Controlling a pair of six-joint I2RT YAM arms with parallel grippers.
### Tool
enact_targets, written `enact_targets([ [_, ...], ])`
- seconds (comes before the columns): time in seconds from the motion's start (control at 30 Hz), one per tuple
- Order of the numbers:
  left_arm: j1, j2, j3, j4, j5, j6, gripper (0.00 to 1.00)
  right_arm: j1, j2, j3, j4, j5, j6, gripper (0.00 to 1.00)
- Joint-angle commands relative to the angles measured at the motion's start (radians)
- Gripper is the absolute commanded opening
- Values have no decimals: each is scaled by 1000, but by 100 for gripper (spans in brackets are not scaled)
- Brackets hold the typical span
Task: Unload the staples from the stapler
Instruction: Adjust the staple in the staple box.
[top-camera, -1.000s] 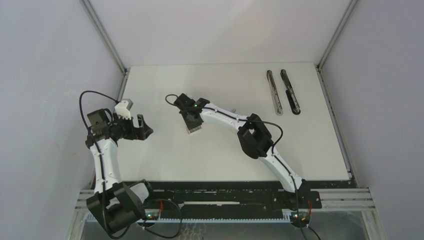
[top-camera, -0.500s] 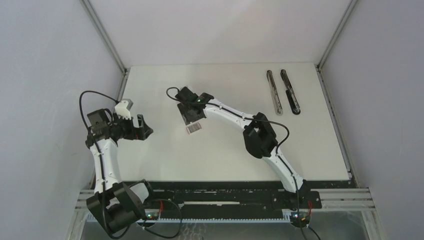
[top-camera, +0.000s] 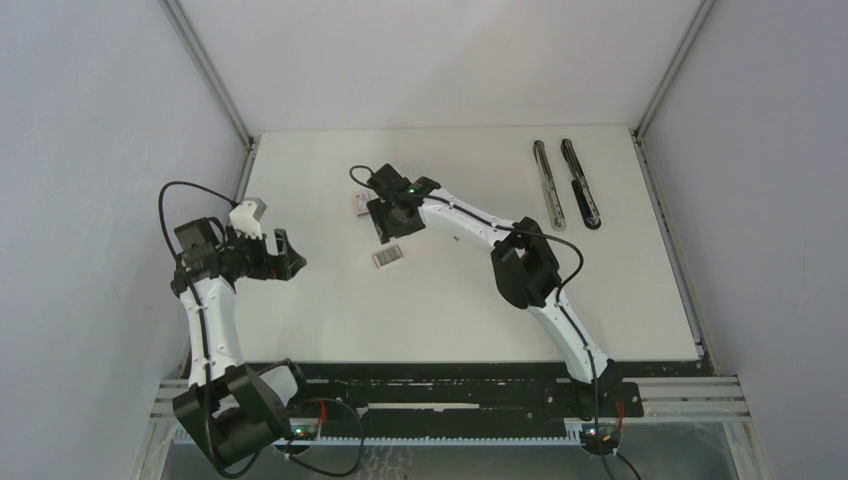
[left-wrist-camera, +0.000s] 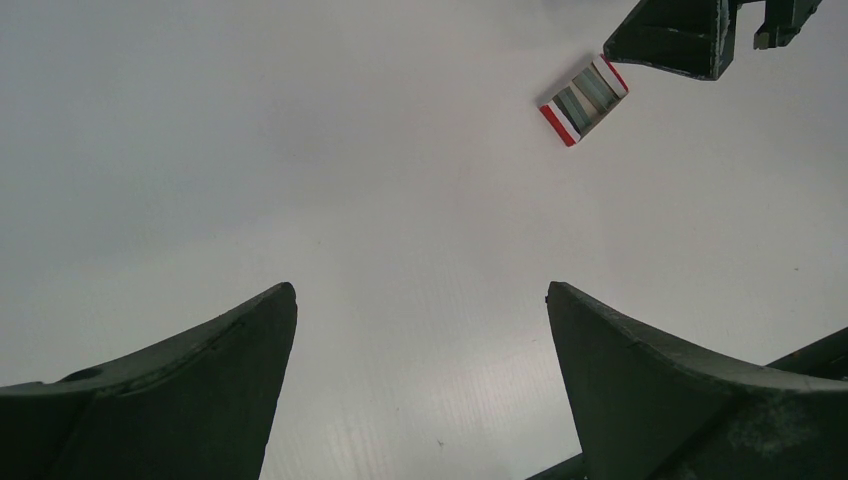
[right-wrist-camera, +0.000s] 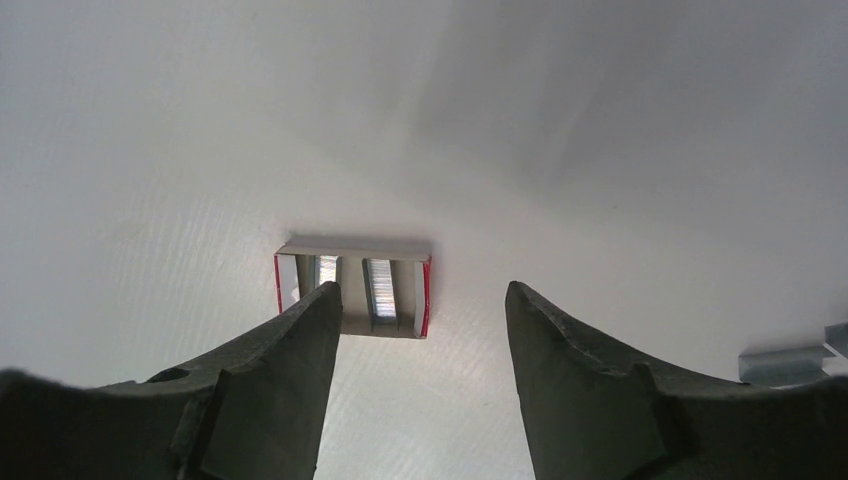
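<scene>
Lying side by side in a small, open, red-edged white cardboard box (right-wrist-camera: 352, 247), the short grey metallic strips of joined staples (right-wrist-camera: 381, 290) sat on the flat white table top (top-camera: 450, 310), just beyond the fingertips of the right arm's black two-finger gripper (right-wrist-camera: 421, 295). That gripper's jaws stood apart with nothing between them. In the right wrist view one finger overlapped a near corner of the box, though whether it touched could not be told. One more loose grey metal strip (right-wrist-camera: 785, 362) lay on the bare table at the lower right edge of that view, apart from the box.

From above, the box lay left of the table's middle, just on the near side of the right gripper. A small pink-and-white piece (top-camera: 358, 204) lay just beside the gripper on the other side, too small to make out.

Well apart, toward the table's far right corner, a long silver stapler half (top-camera: 548, 187) and a long silver-and-black stapler half (top-camera: 581, 190) lay parallel and close together. Whether they were joined could not be told.

At the table's left edge, the left arm's black two-finger gripper (left-wrist-camera: 420, 295) hung with its jaws spread wide and empty, well clear of the box. Its camera showed the box and the tip of the right gripper in the upper right corner.
</scene>
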Motion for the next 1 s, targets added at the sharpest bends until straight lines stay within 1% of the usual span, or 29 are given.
enact_targets([
  [0.0,2,-4,-19,19,19,22,100,-10,0,-6,35,-80,18,63],
  [0.17,3,-4,-20,19,20,22,100,-23,-4,-54,63,-154,23,65],
  [0.33,2,-2,-19,19,20,22,100,-22,6,-58,69,-190,21,66],
  [0.77,3,1,-21,20,21,23,100,-21,28,-62,67,-183,28,66],
  [0.97,2,4,-20,19,24,25,100,-19,34,-60,67,-172,28,64],
])
